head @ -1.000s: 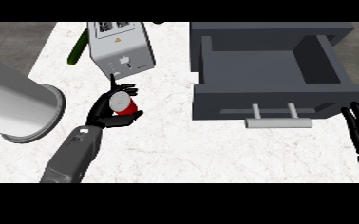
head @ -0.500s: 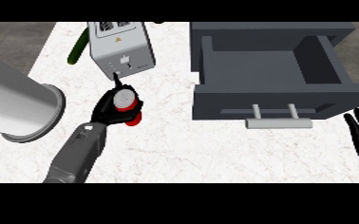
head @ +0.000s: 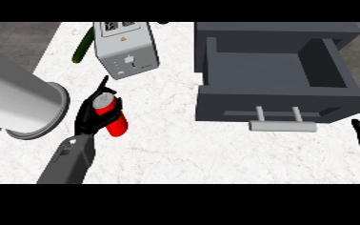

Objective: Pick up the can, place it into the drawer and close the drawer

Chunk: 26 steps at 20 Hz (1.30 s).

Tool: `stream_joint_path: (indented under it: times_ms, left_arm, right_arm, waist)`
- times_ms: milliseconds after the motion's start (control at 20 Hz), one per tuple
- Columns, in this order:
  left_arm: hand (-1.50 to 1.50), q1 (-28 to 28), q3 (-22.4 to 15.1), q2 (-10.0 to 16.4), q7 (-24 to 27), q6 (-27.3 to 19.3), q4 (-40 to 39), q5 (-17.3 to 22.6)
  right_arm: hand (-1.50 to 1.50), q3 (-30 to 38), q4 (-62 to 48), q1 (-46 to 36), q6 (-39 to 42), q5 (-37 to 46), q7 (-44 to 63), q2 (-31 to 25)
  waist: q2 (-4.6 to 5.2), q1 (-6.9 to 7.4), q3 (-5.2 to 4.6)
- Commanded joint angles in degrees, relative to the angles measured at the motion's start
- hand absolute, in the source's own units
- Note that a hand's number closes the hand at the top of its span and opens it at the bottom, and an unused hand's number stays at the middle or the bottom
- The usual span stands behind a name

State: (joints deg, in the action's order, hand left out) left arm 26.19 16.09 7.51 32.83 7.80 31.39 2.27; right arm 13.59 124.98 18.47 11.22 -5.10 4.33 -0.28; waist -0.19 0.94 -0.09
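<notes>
Down on the white marble counter [head: 211, 157], the left hand [head: 88, 117] has its black fingers [head: 112, 106] curled around the red can [head: 116, 123]. The can has a grey top and leans over, with the top pointing up and away from the robot. It sits on the left side of the counter, well apart from the drawer [head: 271, 71]. It cannot be told if the can touches the counter or not.

The dark grey drawer is on the right and it is pulled open. Its pale handle [head: 283, 125] sticks out at the front, toward the robot.

A grey toaster [head: 126, 50] stands just behind the hand. A long green vegetable [head: 84, 46] lies beside the toaster on its left. A big round silver container [head: 28, 105] stands close to the left of the hand.

Only a tiny black bit of the right hand [head: 355, 127] shows at the right edge, too little to tell how it is held.
</notes>
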Motion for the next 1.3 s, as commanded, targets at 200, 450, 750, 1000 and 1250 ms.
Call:
stream_joint_path:
  times_ms: [200, 450, 750, 1000, 1250]
  left_arm:
    - [1.5, -3.96, -5.96, -5.57, -13.79, -6.0, 24.64, 0.45]
    - [1.5, -7.24, -10.44, -6.45, -23.25, -9.21, 42.23, -0.76]
    - [1.5, 3.59, -14.38, -7.03, -34.14, -15.39, 44.33, -1.26]
    - [1.5, 9.99, -23.39, -7.5, -42.38, -23.75, 46.33, -0.85]
    - [1.5, 20.67, -25.61, -7.5, -46.56, -28.63, 42.3, -2.64]
  right_arm:
    - [-1.5, 0.65, 0.04, 3.14, 1.64, -1.59, -2.66, 0.26]
    - [-1.5, 1.14, 1.87, 0.8, 0.16, -1.25, 0.66, 0.26]
    - [-1.5, 0.29, -0.49, 0.29, 0.81, 0.67, -2.07, 0.22]
    - [-1.5, 3.17, 1.48, -1.99, 0.89, -2.91, 2.29, -1.55]
    - [-1.5, 2.63, 2.51, -0.98, 1.35, -2.1, 2.15, -0.77]
  waist:
    - [-0.31, -0.39, 0.2]
    - [-0.18, -0.38, 0.14]
    - [0.12, -1.19, 0.11]
    - [0.14, -1.57, 0.1]
    - [0.2, -1.94, 0.1]
